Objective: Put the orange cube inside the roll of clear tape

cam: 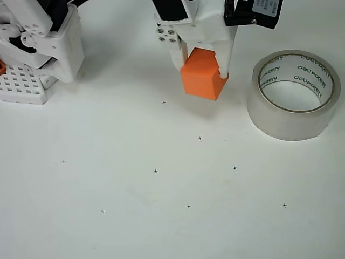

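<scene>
The orange cube (202, 75) is sitting clamped between the white jaws, left of the roll of clear tape (294, 94) lying on the counter (172, 216).

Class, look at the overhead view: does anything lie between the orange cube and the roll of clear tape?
Nothing visible: the orange cube, held in the hand, has only bare table before the roll of clear tape.

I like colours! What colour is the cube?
Bright orange cube, seen in the overhead view.
</scene>
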`<action>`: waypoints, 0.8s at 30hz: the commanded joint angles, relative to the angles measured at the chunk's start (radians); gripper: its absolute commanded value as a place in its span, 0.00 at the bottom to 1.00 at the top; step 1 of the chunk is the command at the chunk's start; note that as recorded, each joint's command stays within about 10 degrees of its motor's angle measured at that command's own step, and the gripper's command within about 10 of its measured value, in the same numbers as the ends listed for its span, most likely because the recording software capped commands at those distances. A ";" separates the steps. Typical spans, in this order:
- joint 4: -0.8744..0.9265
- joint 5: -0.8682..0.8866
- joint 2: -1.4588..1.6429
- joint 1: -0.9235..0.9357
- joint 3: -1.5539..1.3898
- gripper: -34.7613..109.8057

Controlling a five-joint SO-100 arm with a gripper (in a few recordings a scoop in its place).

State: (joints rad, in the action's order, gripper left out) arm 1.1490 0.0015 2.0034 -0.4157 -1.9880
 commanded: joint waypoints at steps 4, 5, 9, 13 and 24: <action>0.032 -0.037 -0.015 -0.038 0.207 0.33; 0.043 -0.041 -0.035 -0.041 0.236 0.33; 0.055 -0.067 -0.123 -0.052 0.341 0.33; 0.087 -0.092 -0.204 -0.060 0.440 0.34; 0.115 -0.141 -0.345 -0.074 0.626 0.34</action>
State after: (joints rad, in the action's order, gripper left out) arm 1.2533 -0.1104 1.6444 -0.4663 -1.4742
